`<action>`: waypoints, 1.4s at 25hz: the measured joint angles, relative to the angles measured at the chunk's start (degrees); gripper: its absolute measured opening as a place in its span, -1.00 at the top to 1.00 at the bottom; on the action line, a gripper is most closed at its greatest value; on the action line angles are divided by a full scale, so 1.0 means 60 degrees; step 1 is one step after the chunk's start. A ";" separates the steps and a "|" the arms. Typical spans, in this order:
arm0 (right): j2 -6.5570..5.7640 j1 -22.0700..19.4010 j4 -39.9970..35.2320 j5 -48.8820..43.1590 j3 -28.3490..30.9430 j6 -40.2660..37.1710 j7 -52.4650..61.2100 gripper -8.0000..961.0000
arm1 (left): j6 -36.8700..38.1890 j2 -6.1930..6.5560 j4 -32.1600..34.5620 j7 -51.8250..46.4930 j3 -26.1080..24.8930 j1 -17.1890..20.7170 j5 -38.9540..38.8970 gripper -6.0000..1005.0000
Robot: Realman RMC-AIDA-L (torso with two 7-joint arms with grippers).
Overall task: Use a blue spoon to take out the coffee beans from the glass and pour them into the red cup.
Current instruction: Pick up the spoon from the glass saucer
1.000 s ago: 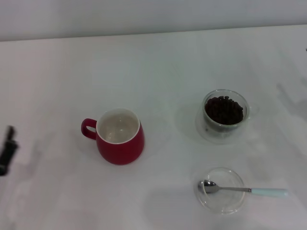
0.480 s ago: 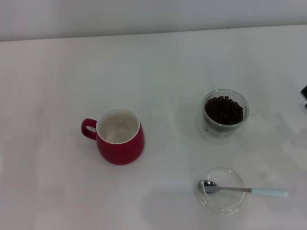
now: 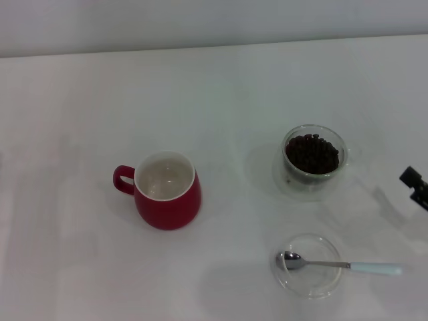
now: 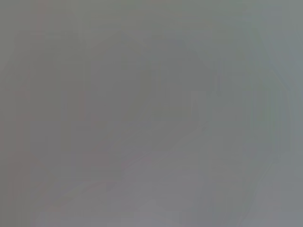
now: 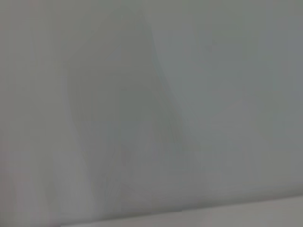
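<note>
Surface [image 3: 221, 100] carries the red cup [image 3: 167, 190] at left, the glass [image 3: 314, 159] of coffee beans [image 3: 312, 154] at right, the blue spoon [image 3: 344, 265] nearer, across a dish [image 3: 309, 284]. Judged: reach for spoon. Right claw [image 3: 416, 187] (edge-cropped) grip unreadable; left claw unseen.

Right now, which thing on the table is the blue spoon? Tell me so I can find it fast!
Look at the white table, on the robot's right side, nearest the robot. There a shallow clear dish sits in front of the glass of dark coffee beans. The blue spoon lies across that dish, shiny bowl inside, and its pale blue handle pokes out.
</note>
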 joint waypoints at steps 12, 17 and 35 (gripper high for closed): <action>-0.0020 -0.0107 0.0956 -0.1130 -0.0108 -0.0853 0.1418 -0.80 | -0.0214 0.0014 -0.0300 -0.0251 -0.0031 -0.0235 -0.0472 -0.57; -0.0057 -0.0185 0.1139 -0.1144 -0.0032 -0.0849 0.2567 -0.80 | -0.0259 0.0014 -0.0340 -0.0641 -0.0029 -0.0210 -0.0607 -0.57; 0.0071 -0.1229 0.0809 -0.1462 -0.0052 -0.0952 0.4678 -0.80 | -0.0546 -0.0015 -0.0295 -0.0659 -0.0030 -0.0247 -0.0605 -0.56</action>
